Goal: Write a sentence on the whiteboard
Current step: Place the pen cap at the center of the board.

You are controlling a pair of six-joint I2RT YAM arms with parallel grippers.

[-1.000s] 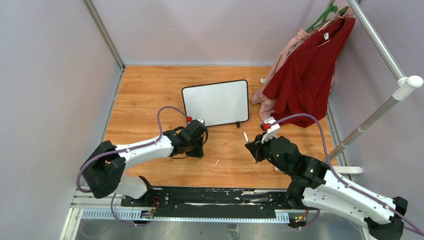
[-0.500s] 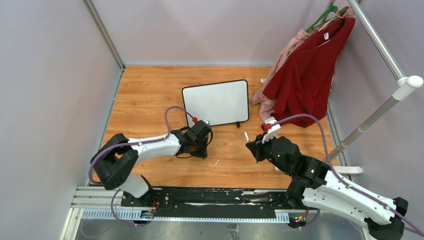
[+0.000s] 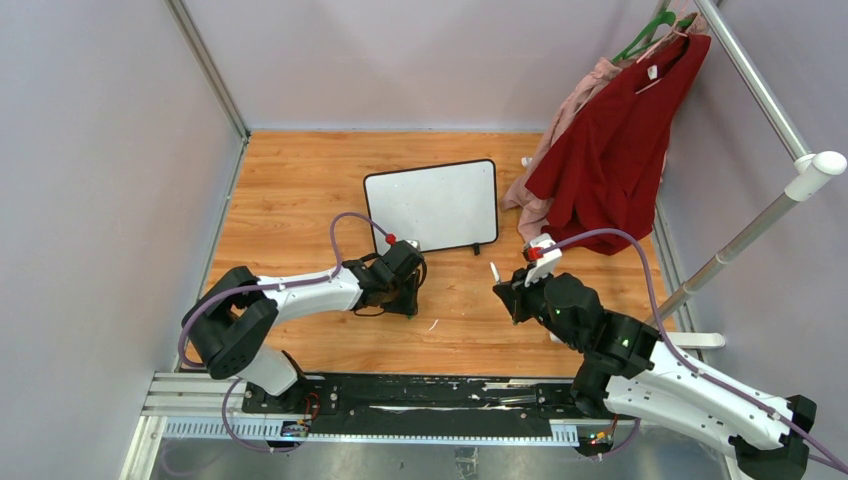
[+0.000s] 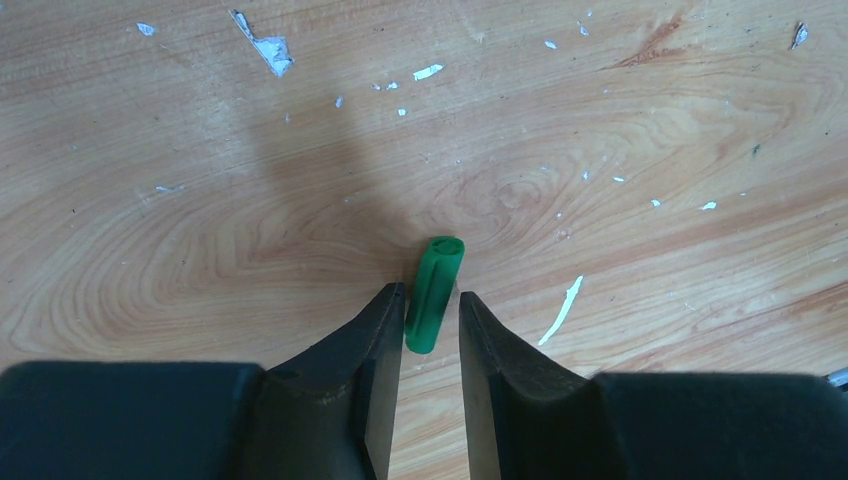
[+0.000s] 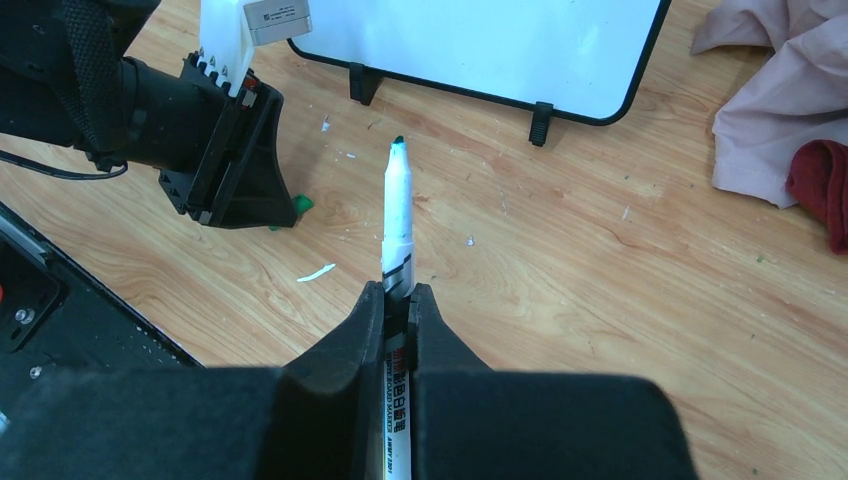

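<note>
The whiteboard (image 3: 432, 206) stands on its two black feet at mid-table, its face plain white (image 5: 500, 40). The sentence is not in view. My right gripper (image 3: 505, 295) (image 5: 400, 290) is shut on a white marker (image 5: 397, 215), whose uncapped dark green tip points toward the board. My left gripper (image 3: 408, 305) (image 4: 430, 290) is low over the wood, in front of the board's left foot. Its jaws are open a little. A green marker cap (image 4: 434, 292) lies on the table between the fingertips, with a small gap on its right side.
A red garment (image 3: 615, 150) and a pink one (image 3: 560, 130) hang from a rack at the right, and the pink cloth (image 5: 780, 110) reaches the table beside the board. The rack's pole (image 3: 760, 210) slants along the right side. White scraps (image 4: 560, 310) dot the wood.
My left gripper has shifted slightly right and its jaws have parted from shut, leaving the green cap on the table between them. The right arm and marker have stayed put.
</note>
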